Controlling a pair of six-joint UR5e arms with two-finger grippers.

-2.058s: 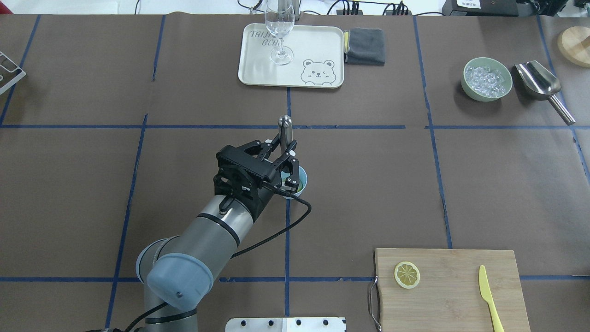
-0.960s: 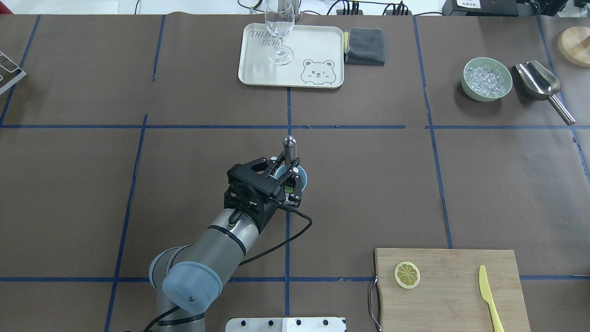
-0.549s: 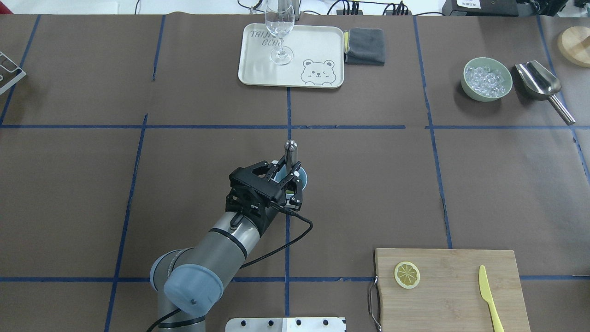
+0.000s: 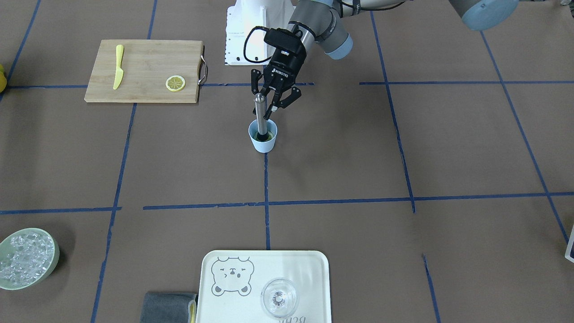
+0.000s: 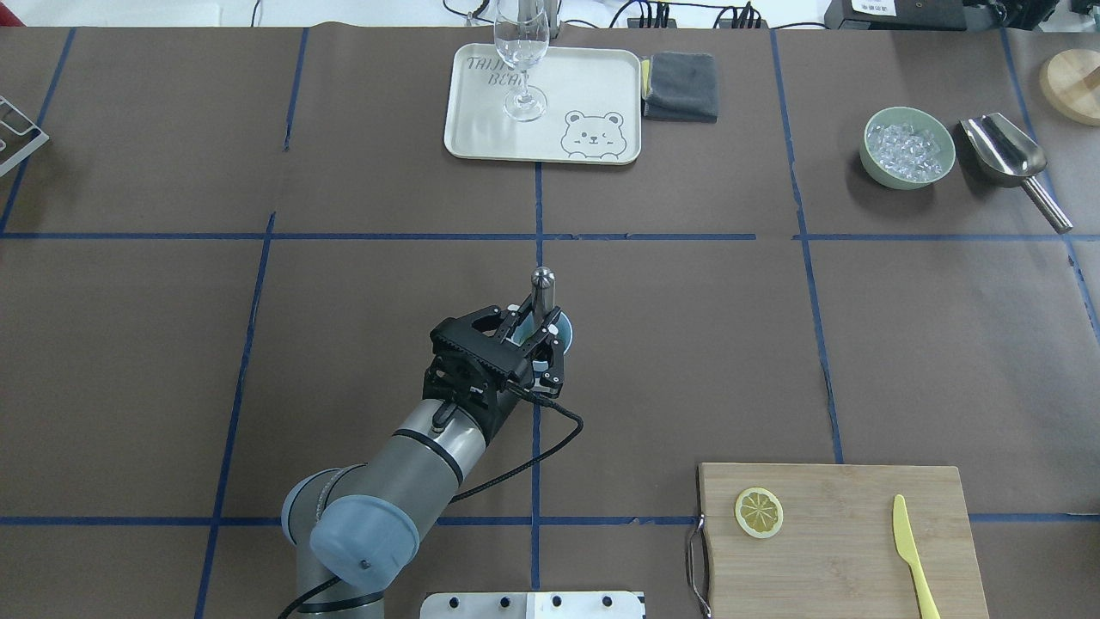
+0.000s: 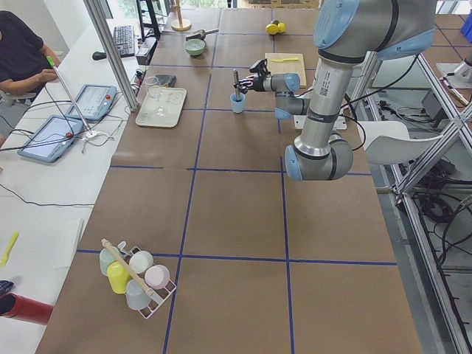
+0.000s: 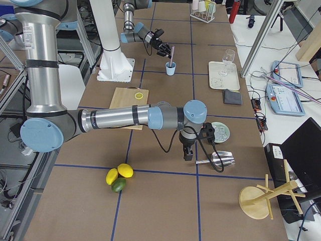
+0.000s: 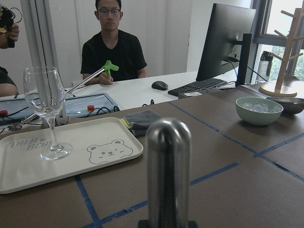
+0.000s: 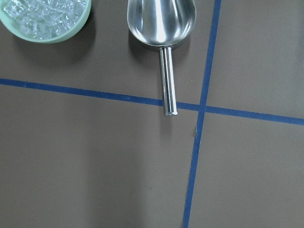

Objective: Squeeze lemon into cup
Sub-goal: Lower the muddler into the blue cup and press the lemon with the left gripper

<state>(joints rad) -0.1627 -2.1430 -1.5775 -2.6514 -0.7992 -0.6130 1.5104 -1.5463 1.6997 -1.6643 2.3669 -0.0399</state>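
Near the middle of the surface (image 5: pixel 129 344), the light-blue cup (image 4: pixel 263 142) stands upright on a blue tape line; the left claw (image 4: pixel 268 102) is closed on a steel rod (image 4: pixel 260 123), gripping it below its rounded top; the rod stands nearly upright with its lower end down inside the cup; something yellow-green shows at the bottom of the cup around the rod, too small to tell what it is; a lemon slice (image 5: pixel 759 512) lies flat on the wooden cutting board (image 5: pixel 842 559) at the robot's near right, well apart from the cup, with a yellow knife (image 5: pixel 909 550) lying on the same board beside it but not touching it; at the far edge a cream tray (image 5: pixel 481 129) with a bear drawing carries an upright wine glass (image 5: pixel 521 60), and a folded grey cloth (image 5: pixel 681 86) lies just beside the tray; toward the right end a pale green bowl of ice (image 5: pixel 870 163) sits next to a steel scoop (image 5: pixel 1001 150); the right claw (image 7: pixel 186 150) hangs pointing down near that scoop, and it is open.
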